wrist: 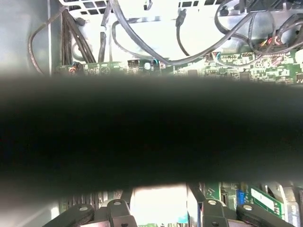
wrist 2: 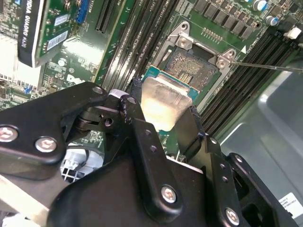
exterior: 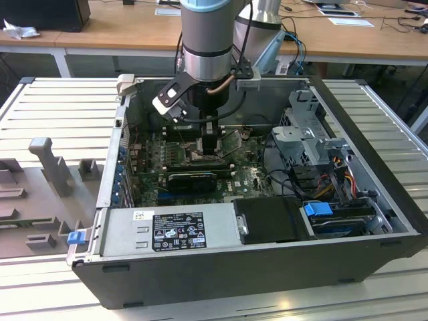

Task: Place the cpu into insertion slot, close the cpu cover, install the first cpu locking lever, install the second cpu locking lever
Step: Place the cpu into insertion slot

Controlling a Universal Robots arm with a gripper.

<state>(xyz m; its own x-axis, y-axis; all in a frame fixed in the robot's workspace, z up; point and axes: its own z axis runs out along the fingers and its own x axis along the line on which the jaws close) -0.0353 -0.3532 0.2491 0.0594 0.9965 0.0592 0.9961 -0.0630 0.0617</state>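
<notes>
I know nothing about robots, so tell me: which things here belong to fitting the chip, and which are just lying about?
Job in hand:
fingers gripping the cpu
insertion slot

Just there:
memory slots
black card
power supply
cables

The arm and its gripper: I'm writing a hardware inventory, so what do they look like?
The arm is a grey cylinder with a pale blue band at the top and a lighter metallic ring lower down. A black cable runs along it. The gripper is black, built of flat linkage bars joined by silvery screws.
</notes>
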